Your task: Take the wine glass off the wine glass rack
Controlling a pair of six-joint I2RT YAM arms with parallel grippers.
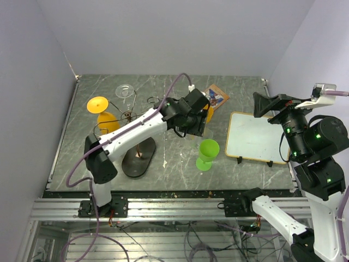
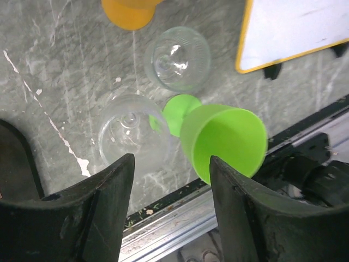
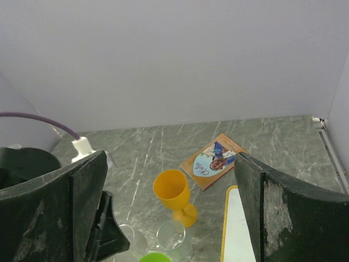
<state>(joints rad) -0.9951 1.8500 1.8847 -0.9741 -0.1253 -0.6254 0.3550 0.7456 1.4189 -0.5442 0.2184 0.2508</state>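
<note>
**Left fingers spread above a clear glass standing off the rack**

From the left wrist camera, the left gripper (image 2: 172, 161) has its fingers spread apart and pinches nothing. Just past the tips, a clear wine glass (image 2: 131, 136) stands upright on the grey marbled table (image 2: 54, 82), close beside a green glass (image 2: 223, 139). A second clear glass (image 2: 177, 57) stands farther on, with an orange glass (image 2: 128, 13) beyond it. A corner of a white board (image 2: 294, 27) shows at the upper right.

From the right wrist camera, the right gripper (image 3: 170, 158) hangs high over the table, fingers wide apart and empty. Below it stands the orange glass, upright, with a booklet (image 3: 214, 161) just behind it.

From overhead, the wine glass rack (image 1: 139, 158) stands left of centre on its dark oval base, well apart from the standing glasses. A second orange glass (image 1: 101, 109) hangs on it foot up, and a third clear glass (image 1: 125, 90) hangs on its far side. The left arm reaches across the rack's base to the middle of the table. The right arm is raised at the right edge.
</note>
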